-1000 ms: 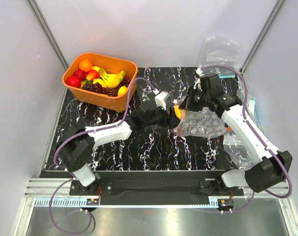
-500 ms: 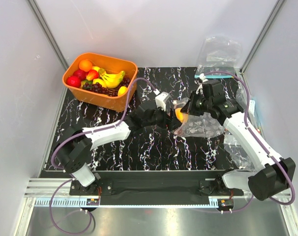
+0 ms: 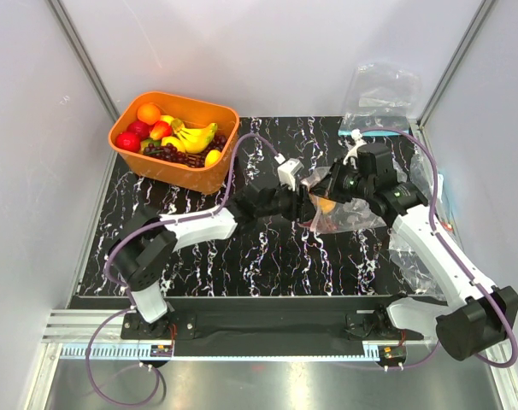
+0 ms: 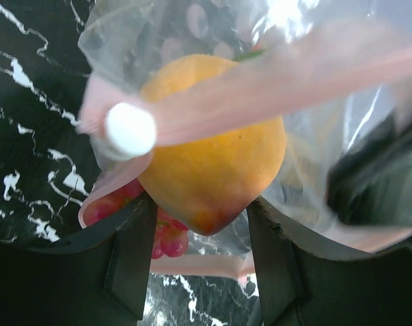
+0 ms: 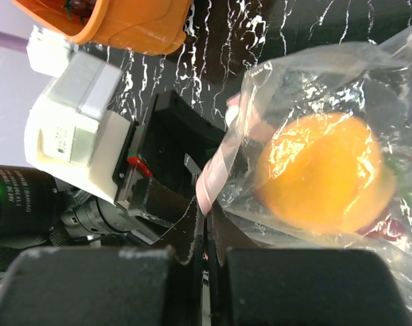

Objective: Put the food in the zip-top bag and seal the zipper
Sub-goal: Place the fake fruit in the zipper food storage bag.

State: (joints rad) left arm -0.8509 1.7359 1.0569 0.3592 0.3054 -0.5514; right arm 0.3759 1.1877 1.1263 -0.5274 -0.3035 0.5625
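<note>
Our left fingers [image 4: 128, 265] pinch the hard, likely slick peach [image 4: 213, 136] by its sides, while our right fingers [image 5: 287, 285] clamp the limp zip-top bag [image 5: 315, 75] at its stiffer zipper [image 5: 216, 170].

A: What stands around the counter [image 3: 267, 256]?

B: Three plain pale walls; the left wall [image 3: 37, 171], the back wall [image 3: 267, 51] and the right wall [image 3: 494, 145]; where they meet, a grey metal left post [image 3: 81, 60] and a right post [image 3: 454, 60] run up.

A: And the counter itself?

B: Black, with white veins like marble; along its near edge lies a ribbed aluminium rail [image 3: 79, 325], then a pale strip [image 3: 267, 352], then a sheet of brushed metal [image 3: 267, 384].

A: How is the light?

B: Soft and even; it gives a dull shine on the brushed metal.
</note>
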